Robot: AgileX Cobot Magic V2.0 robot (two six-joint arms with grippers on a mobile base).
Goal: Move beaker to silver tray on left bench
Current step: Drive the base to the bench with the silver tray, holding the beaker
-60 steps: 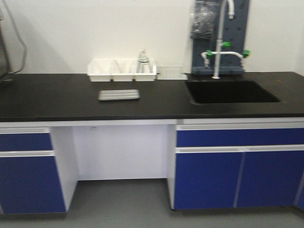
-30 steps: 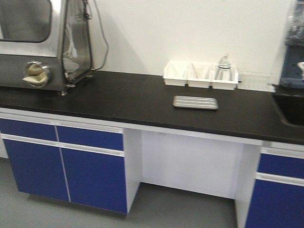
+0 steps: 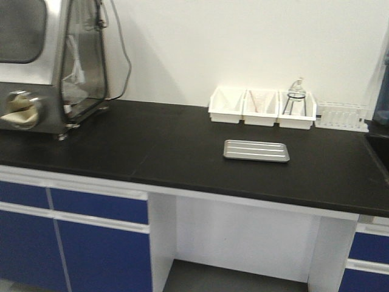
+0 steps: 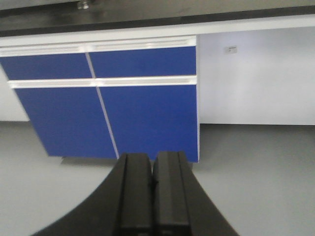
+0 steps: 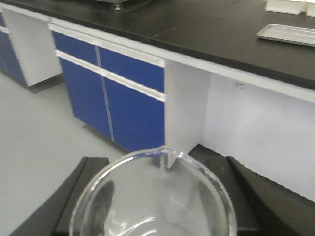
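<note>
Transit: gripping the beaker [image 5: 152, 196] by its sides between the right fingers [image 5: 258, 196], above bench [image 3: 152, 146] height, and pressing the left fingers [image 4: 135, 196] together on nothing. Aiming for the silver tray [image 3: 256, 151] on the bench, far and right of the beaker, long side running left-right.

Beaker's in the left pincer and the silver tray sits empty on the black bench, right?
Not the left: the right wrist view shows the beaker in the right pincer; the left pincer is shut, empty. The silver tray is empty on the black bench.
</note>
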